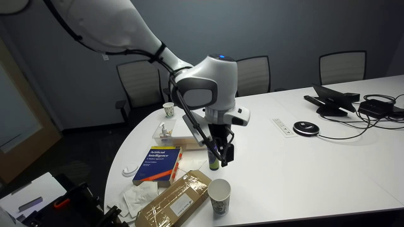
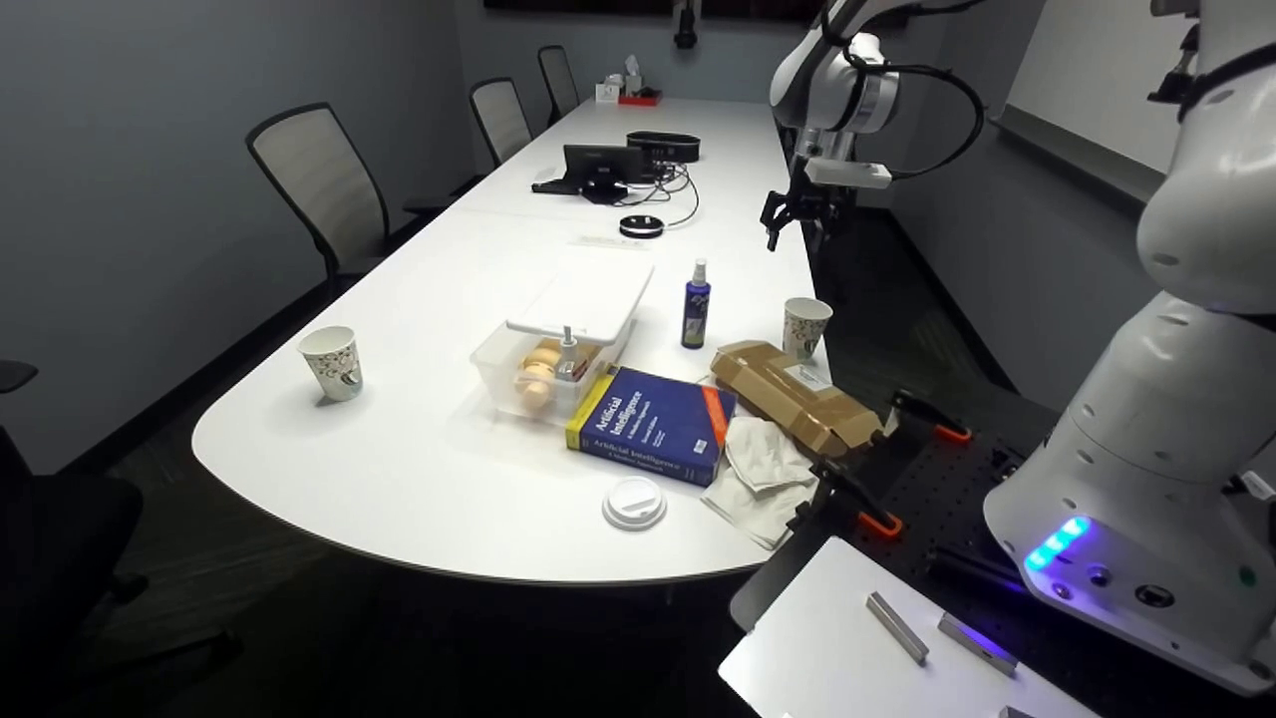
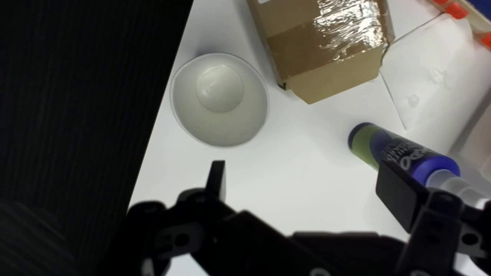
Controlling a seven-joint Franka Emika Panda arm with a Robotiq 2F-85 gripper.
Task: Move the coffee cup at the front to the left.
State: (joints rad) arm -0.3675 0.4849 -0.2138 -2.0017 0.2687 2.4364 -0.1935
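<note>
The coffee cup point(image 1: 220, 198) is a pale tapered paper cup with a dark leafy print. It stands upright near the table's edge, beside a cardboard box. It also shows in an exterior view point(image 2: 803, 329), and from above in the wrist view point(image 3: 220, 122), where its inside looks empty. My gripper point(image 3: 307, 188) is open with nothing between its fingers. It hangs above the table, apart from the cup, and also shows in both exterior views point(image 1: 226, 157) point(image 2: 795, 234). In the wrist view the cup lies beyond the left fingertip.
A blue spray bottle point(image 2: 696, 309) stands near the cardboard box point(image 2: 788, 389). A thick blue book point(image 2: 653, 419), a clear plastic bin point(image 2: 518, 384), napkins point(image 2: 763, 479) and a white lid point(image 2: 634, 502) lie around. A similar paper cup point(image 2: 334, 363) stands at the far side.
</note>
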